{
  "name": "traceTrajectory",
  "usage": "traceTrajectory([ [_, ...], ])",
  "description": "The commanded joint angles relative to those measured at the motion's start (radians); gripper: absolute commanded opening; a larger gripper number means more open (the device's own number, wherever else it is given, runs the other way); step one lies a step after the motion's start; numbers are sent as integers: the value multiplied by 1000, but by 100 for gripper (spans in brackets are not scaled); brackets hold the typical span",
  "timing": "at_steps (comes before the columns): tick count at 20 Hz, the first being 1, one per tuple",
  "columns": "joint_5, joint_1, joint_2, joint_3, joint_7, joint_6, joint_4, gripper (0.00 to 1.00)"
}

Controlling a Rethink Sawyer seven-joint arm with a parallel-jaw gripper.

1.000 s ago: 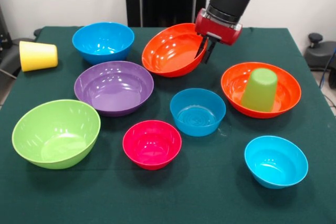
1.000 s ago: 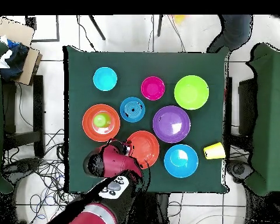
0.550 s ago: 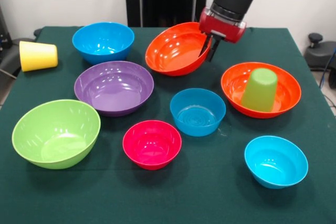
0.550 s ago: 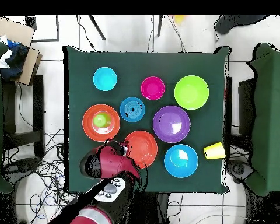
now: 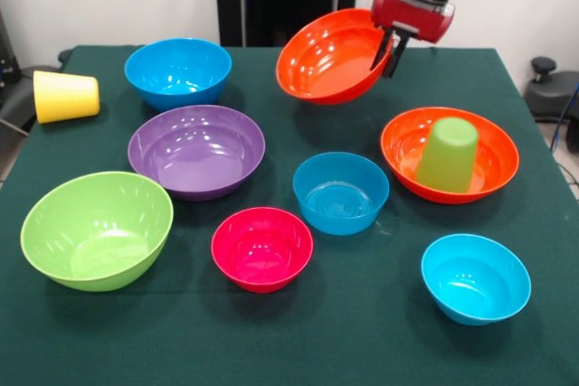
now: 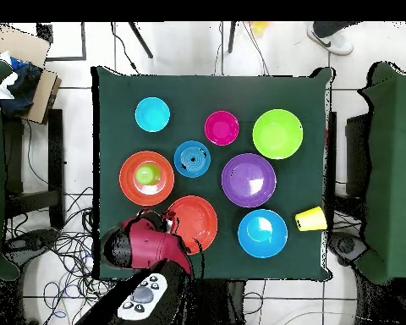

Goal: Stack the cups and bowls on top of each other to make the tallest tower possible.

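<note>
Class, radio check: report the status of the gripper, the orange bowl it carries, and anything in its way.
Gripper shut on orange bowl's rim. Orange bowl off the table, tilted. Second orange bowl on the table holds upside-down green cup. Nothing between them.

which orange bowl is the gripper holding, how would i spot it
Start at the green-clothed table and find the red and black gripper at its far side. The large glossy orange plastic bowl pinched by its rim is the one: tilted, lifted and empty, while the other orange bowl holds an upturned light green cup.
</note>
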Motion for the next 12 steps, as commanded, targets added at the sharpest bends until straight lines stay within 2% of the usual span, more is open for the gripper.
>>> traceTrajectory([
  [1,13,0,-40,49,176,121,51,0],
  [6,14,9,-49,41,185,129,58,0],
  [12,25,34,-85,24,194,200,49,0],
])
